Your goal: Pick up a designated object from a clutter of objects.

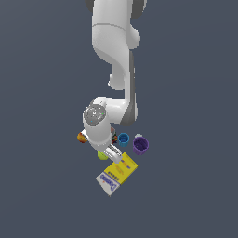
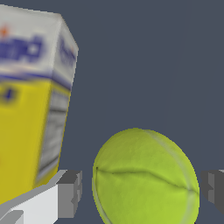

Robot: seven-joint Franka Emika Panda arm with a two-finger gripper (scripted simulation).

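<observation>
Gripper (image 2: 140, 190) stands spread, one grey finger pad (image 2: 70, 192) on each side of the small yellow-green tennis ball (image 2: 146, 177), with a narrow gap visible at both pads; contact not confirmed. The second pad is cut off at the wrist frame's right edge, and the ball's underside at the bottom edge. A yellow-and-white cardboard box (image 2: 30, 109) fills that frame's left, its print blurred. In the exterior view, lower centre, the white arm hides only part of the ball (image 1: 102, 155) and of the red-yellow fruit ball (image 1: 82, 137). The blue cup (image 1: 123, 139) and purple cup (image 1: 140, 145) sit right of the arm, clear of the box (image 1: 117, 173).
</observation>
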